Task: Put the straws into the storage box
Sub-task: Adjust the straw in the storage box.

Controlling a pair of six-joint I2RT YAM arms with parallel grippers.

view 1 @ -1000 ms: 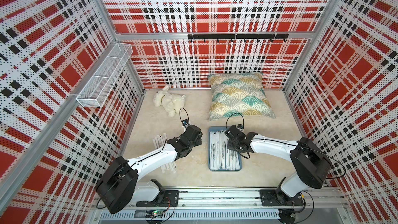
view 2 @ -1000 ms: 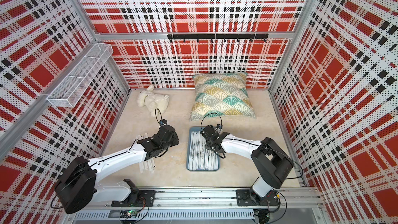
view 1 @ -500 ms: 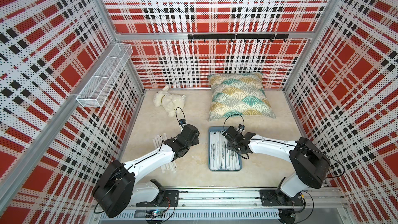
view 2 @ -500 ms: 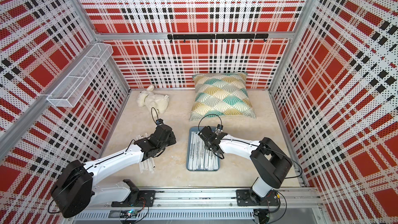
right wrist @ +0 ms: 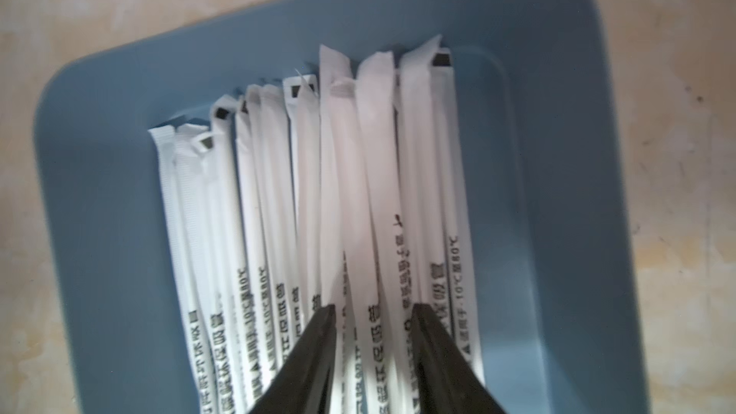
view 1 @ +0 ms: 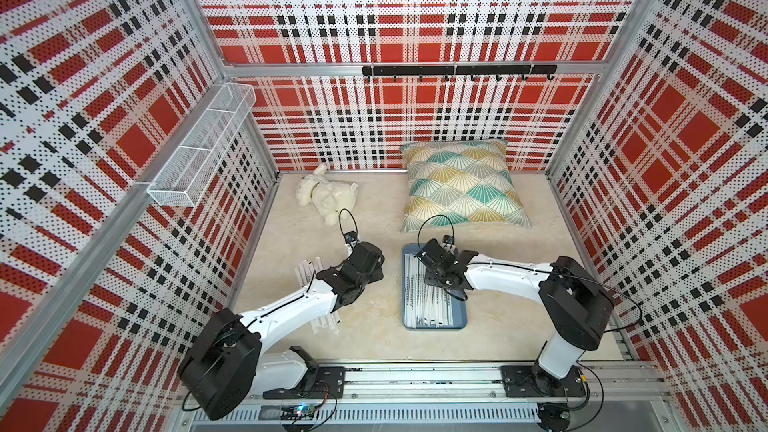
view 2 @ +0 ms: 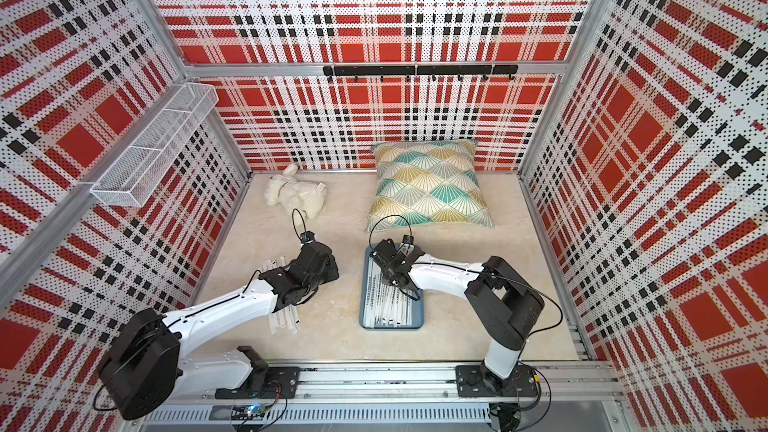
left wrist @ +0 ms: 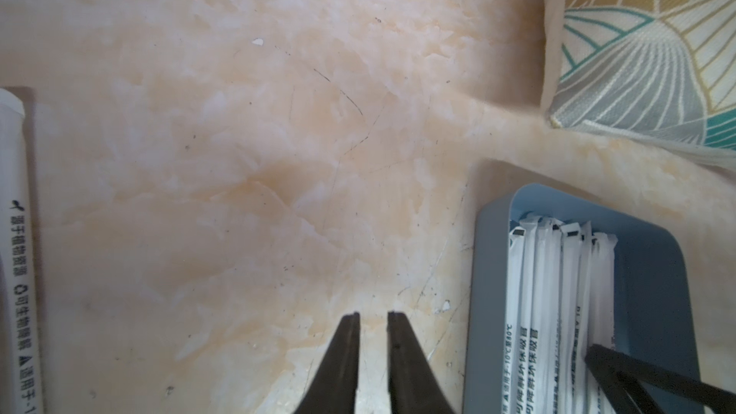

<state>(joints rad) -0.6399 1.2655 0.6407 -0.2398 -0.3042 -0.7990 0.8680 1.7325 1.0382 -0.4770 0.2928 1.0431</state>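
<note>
The slate-blue storage box lies at the front middle of the table, with several white-wrapped straws lying lengthwise in it. My right gripper hangs over the box's far half. It is open, its tips straddling straws that lie below. More straws lie loose on the table under my left arm. My left gripper hovers over bare table between those straws and the box. Its jaws stand narrowly open with nothing between them.
A patterned pillow lies just beyond the box. A white plush toy sits at the back left. A white wire basket hangs on the left wall, and a black hook rail on the back wall.
My right gripper has shifted a little to the left over the far part of the storage box. The left arm has hardly moved.
</note>
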